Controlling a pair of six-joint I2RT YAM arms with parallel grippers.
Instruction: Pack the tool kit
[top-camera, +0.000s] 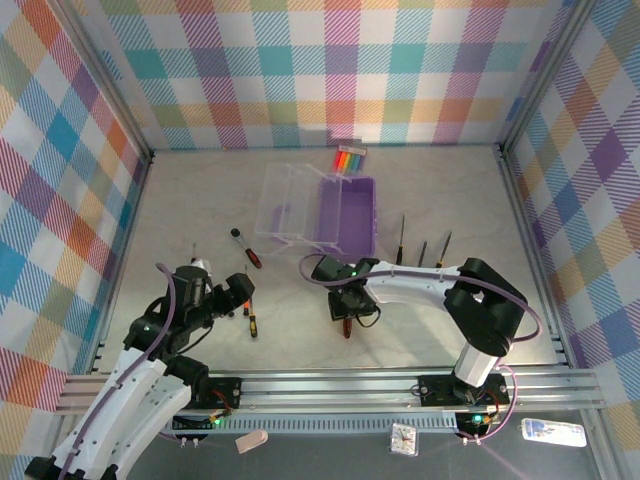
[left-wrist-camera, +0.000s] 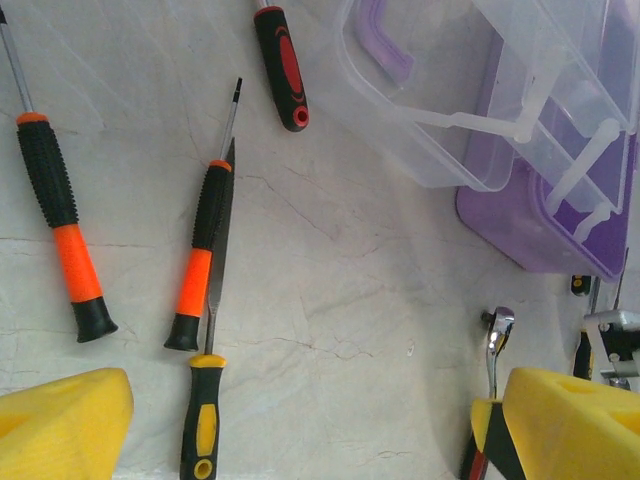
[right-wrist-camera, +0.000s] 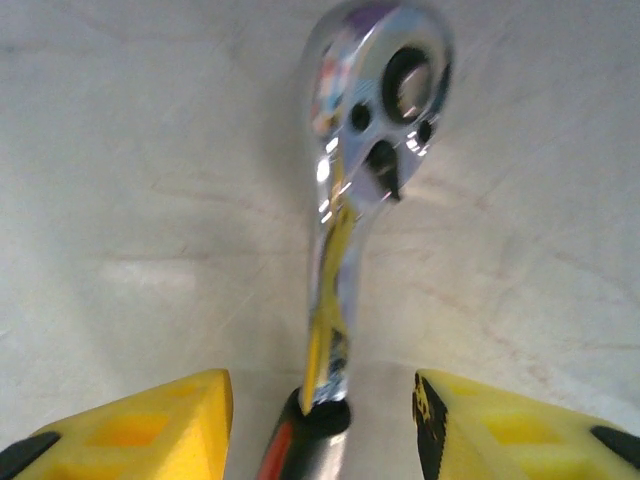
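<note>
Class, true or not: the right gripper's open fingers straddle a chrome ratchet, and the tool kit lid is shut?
Wrong on the lid: the tool kit lies open in the top external view. The right gripper does straddle the ratchet, fingers open.

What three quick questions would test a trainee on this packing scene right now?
1. True or false: the purple plastic case with the clear lid is closed.
2. Which thing lies between the fingers of the open right gripper? A. chrome ratchet with a black-and-red handle B. orange-and-black screwdriver C. rainbow-striped packet
3. In the top view, how many slim dark screwdrivers lie just right of the case?
Key: 1 false, the lid stands open. 2 A. 3 three.
</note>
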